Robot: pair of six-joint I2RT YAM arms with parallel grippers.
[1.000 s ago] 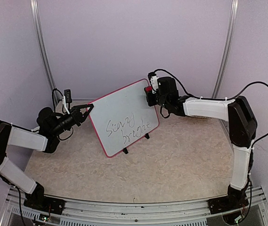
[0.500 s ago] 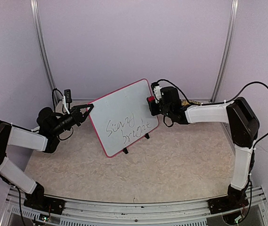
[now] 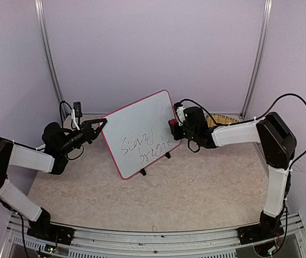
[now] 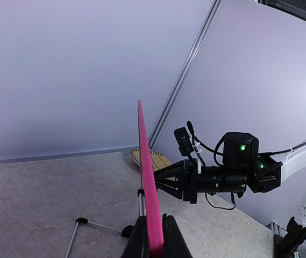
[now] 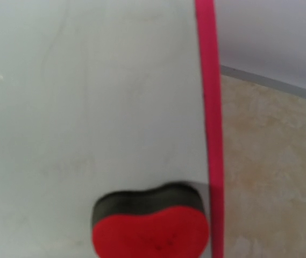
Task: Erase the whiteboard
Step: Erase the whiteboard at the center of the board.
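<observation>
Whiteboard (image 3: 142, 131): stands mid-counter (image 3: 212, 183) on its two black feet (image 3: 167, 156) and leans back. The written face is turned toward the arm bases. The long axis runs left to right, with the right end farther from you. The writing (image 3: 144, 148) sits low and centre on the face.

Left pincer (image 4: 154, 239): clamped on the pink frame at the board's left edge, bracing it.

Right pincer (image 3: 174, 124): closed on a red eraser (image 5: 150, 228) with its dark felt side toward the board. The eraser sits just inside the right frame at about mid-height, above and to the right of the scrawl. I can't tell whether the felt is touching.

Step in hand, as I judge it: bring the eraser down onto the ink.

- Lay the felt flat against the leaning face rather than on one corner.
- Press toward the braced side, so your left grip takes the load and the feet don't skid.
- Sweep along the long axis in overlapping passes that cover both lines of text.
- Stay inside the frame; catching its lip could twist the board out of the brace.
</observation>
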